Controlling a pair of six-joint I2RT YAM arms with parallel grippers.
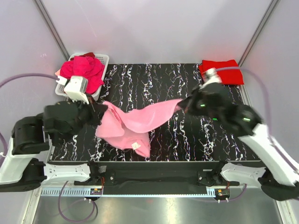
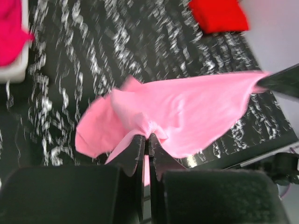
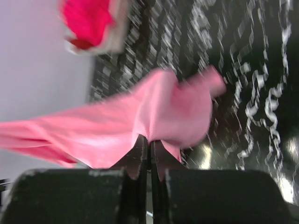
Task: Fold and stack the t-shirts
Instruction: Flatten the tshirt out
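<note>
Pink t-shirt [image 1: 135, 122] lying stretched over counter [image 1: 196, 140] centre, long axis running left-right, lower part drooping toward near edge. Left tool [image 1: 103, 112] and right tool [image 1: 181, 105] each clamping tight on opposite shirt ends.

We see pink t-shirt [image 1: 135, 123] stretched between both arms over black marbled table [image 1: 187, 135]. Left gripper [image 1: 99, 112] pinches its 9 o'clock end, right gripper [image 1: 181, 105] its 3 o'clock corner. Slack cloth sags toward 6 o'clock, white label [image 1: 136, 145] showing. Folded red t-shirt [image 1: 222, 71] lies at 1 o'clock corner. Magenta t-shirts [image 1: 83, 70] heaped in white basket [image 1: 103, 59] at 10 o'clock.
</note>
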